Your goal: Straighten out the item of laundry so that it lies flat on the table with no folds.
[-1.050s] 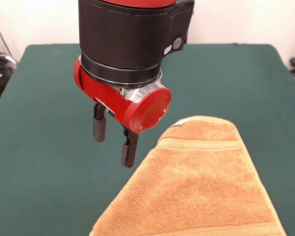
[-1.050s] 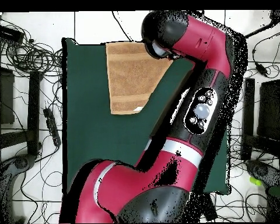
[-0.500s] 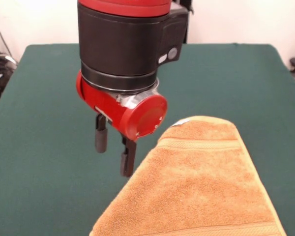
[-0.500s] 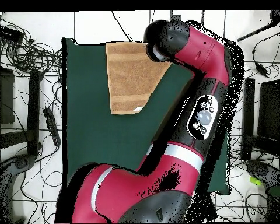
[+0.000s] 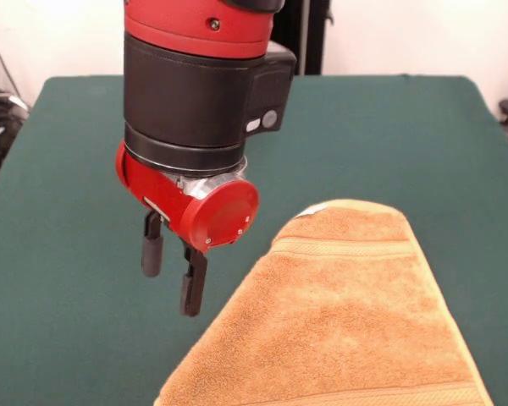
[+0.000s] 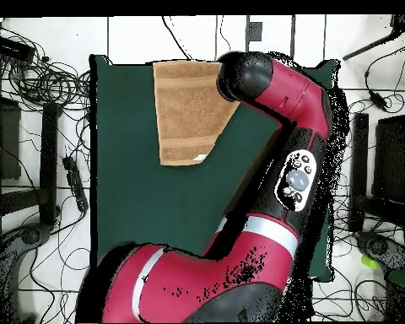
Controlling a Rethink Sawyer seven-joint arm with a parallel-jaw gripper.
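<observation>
The orange-tan towel [image 5: 347,313] lies on the green table [image 5: 59,254] at the front right, one side folded over into a slanted edge; a white tag shows at its far corner. From overhead the towel [image 6: 186,105] reaches the table's top edge. My gripper [image 5: 171,275] hangs open and empty just left of the towel's slanted edge, above the cloth, touching nothing. The overhead view hides the gripper beneath the arm [image 6: 273,84].
Bare green cloth spreads to the left and behind the gripper. Cables [image 6: 45,80] and stands crowd the floor around the table [image 6: 126,186]. The towel's near end runs past the front view's lower edge.
The gripper has moved left and lower, away from the camera and the towel's slanted edge. The towel has not shifted.
</observation>
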